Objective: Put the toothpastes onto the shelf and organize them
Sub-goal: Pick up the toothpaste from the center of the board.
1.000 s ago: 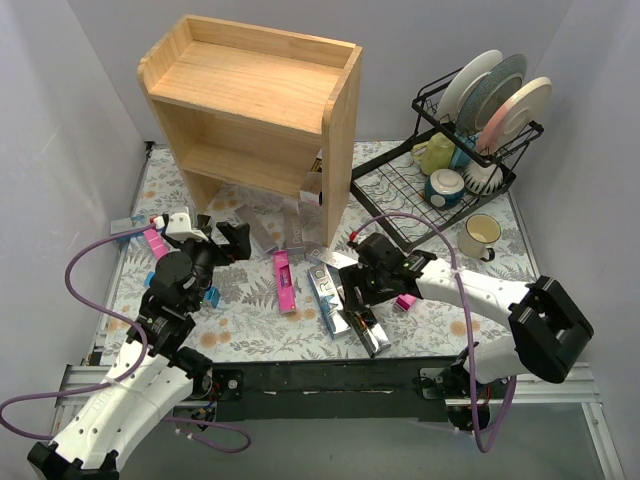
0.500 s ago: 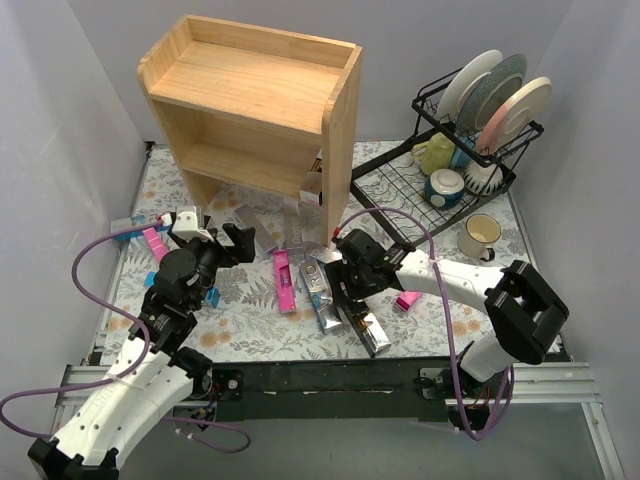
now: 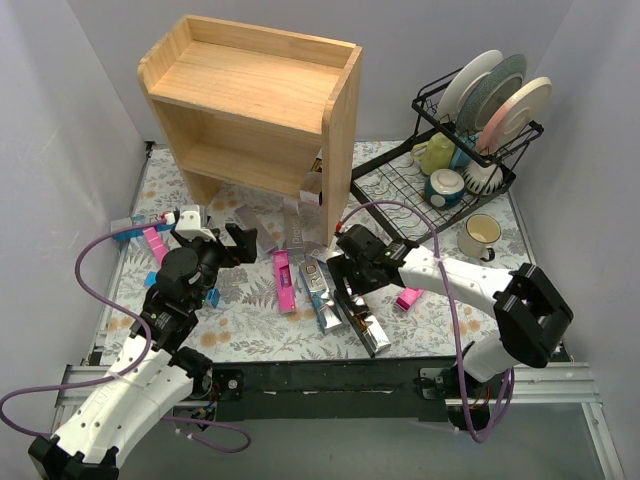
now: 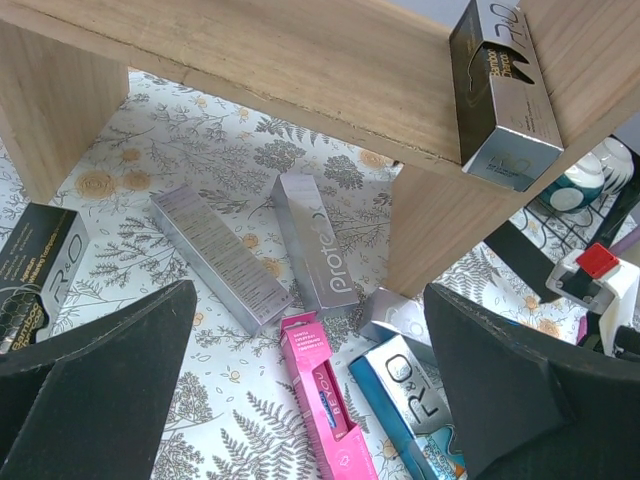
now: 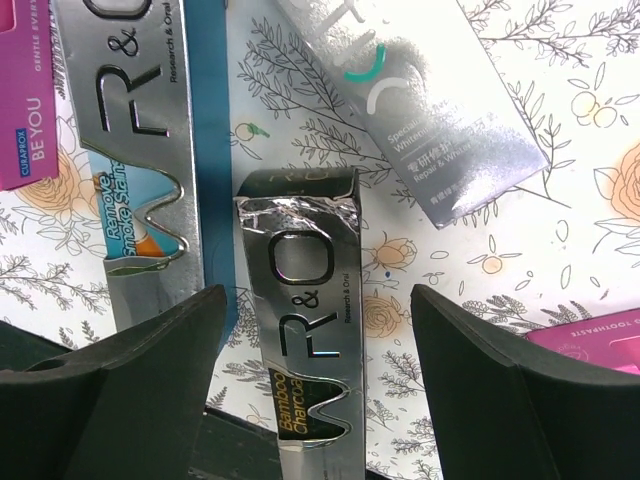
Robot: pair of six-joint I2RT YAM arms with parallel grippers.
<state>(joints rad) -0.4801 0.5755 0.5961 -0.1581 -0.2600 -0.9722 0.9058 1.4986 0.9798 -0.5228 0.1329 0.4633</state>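
Observation:
Several toothpaste boxes lie on the floral mat in front of the wooden shelf point(image 3: 250, 110). My right gripper point(image 3: 347, 287) is open, and in the right wrist view point(image 5: 315, 400) its fingers straddle a silver R&O Bamboo Charcoal box point(image 5: 310, 330) without closing on it. A blue-and-silver R&O box point(image 5: 140, 150) lies just left of it and a silver box point(image 5: 430, 110) lies beyond. My left gripper point(image 3: 228, 245) is open and empty above the mat. Its wrist view point(image 4: 310, 400) shows a pink box point(image 4: 325, 400), two silver boxes point(image 4: 220, 255) and one R&O box point(image 4: 500, 95) on the shelf's lower board.
A black dish rack point(image 3: 470, 130) with plates and cups stands at the back right, and a cream mug point(image 3: 480, 235) stands beside it. A small pink box point(image 3: 407, 299) lies right of my right gripper. A pink and a blue box point(image 3: 150, 240) lie at the mat's left edge.
My right gripper has moved a little back, staying over the silver charcoal box. My left gripper shifted slightly toward the shelf.

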